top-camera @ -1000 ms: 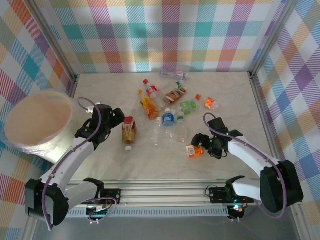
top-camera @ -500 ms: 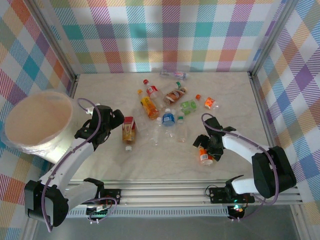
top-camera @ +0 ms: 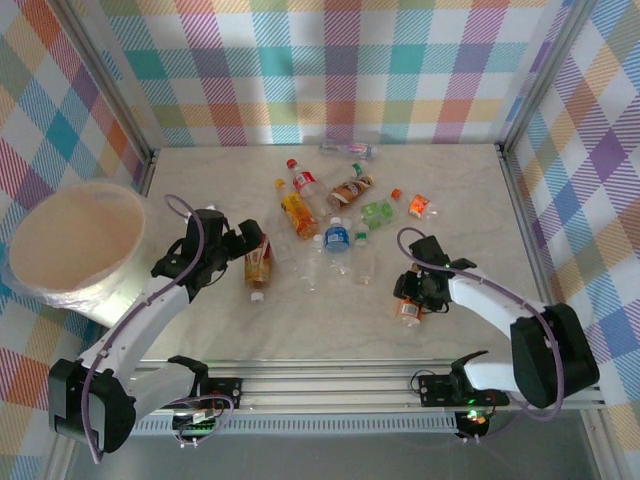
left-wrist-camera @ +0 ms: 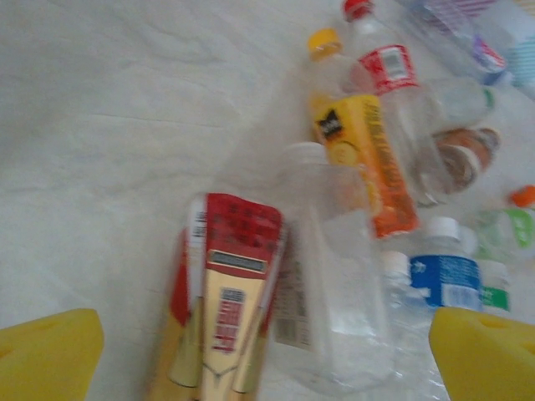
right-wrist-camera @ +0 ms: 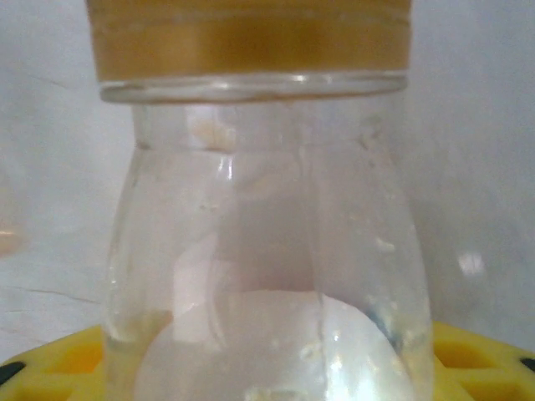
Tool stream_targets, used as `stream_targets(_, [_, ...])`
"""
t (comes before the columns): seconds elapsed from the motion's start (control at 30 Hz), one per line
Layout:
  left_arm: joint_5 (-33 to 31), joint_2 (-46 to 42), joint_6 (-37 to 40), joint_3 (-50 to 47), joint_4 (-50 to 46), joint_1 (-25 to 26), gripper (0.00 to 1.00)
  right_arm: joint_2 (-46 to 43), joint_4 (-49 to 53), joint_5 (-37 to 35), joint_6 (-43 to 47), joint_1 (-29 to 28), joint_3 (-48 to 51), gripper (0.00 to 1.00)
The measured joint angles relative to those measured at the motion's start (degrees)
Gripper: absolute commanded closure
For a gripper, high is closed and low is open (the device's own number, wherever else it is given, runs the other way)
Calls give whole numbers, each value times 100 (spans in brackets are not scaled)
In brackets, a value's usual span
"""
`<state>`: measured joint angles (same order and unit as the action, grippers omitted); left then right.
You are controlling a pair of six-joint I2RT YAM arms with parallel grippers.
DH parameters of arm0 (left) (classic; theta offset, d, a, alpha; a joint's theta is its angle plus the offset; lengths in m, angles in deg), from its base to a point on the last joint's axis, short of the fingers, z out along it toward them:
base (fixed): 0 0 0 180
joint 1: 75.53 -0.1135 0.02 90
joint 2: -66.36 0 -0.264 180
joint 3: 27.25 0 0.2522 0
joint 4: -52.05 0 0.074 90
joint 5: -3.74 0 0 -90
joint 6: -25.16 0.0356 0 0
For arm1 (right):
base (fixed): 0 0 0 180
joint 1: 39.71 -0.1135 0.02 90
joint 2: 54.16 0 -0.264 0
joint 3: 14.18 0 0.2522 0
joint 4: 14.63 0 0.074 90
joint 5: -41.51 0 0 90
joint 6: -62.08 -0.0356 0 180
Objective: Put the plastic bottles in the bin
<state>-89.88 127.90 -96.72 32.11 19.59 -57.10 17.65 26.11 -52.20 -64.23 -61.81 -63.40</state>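
Several plastic bottles lie mid-table. My left gripper [top-camera: 247,250] [left-wrist-camera: 266,355] is open, its yellow fingers either side of a red-and-cream labelled bottle [top-camera: 258,262] [left-wrist-camera: 230,309] and a clear bottle [left-wrist-camera: 334,284], not touching them. My right gripper [top-camera: 408,297] [right-wrist-camera: 267,368] is shut on the neck of an orange-labelled bottle [top-camera: 408,312] [right-wrist-camera: 259,209] with a gold-brown cap, which lies on the table. The white bin [top-camera: 75,245] with its peach inside stands at the far left, off the table's edge.
Beyond the left gripper lie a yellow-orange bottle [top-camera: 298,212] [left-wrist-camera: 368,159], a red-capped one [top-camera: 305,180], a blue-labelled one [top-camera: 337,238] [left-wrist-camera: 443,276], a brown one [top-camera: 350,188], a green one [top-camera: 377,211] and a small orange one [top-camera: 420,206]. Checked walls enclose three sides.
The right gripper swung over the orange-labelled bottle, which turned from lying crosswise to lengthwise, and its jaws closed on it. The left gripper edged right toward the red-labelled bottle.
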Motion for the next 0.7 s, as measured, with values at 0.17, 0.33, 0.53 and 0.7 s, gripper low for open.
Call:
stream_targets(0.17, [444, 11, 0, 0, 612, 501, 0, -1106, -627, 197, 415, 0, -2, 51])
stream_targets(0.33, [1139, 153, -55, -4, 1613, 1034, 0, -1961, -1191, 595, 509, 0, -66, 52])
stream_targets(0.53, [2208, 625, -199, 57, 2863, 1539, 0, -2581, -2277, 931, 46, 0, -116, 54])
stream_targets(0.7, [3062, 1051, -199, 358, 3530, 1880, 0, -2610, -3104, 1178, -448, 0, -247, 53])
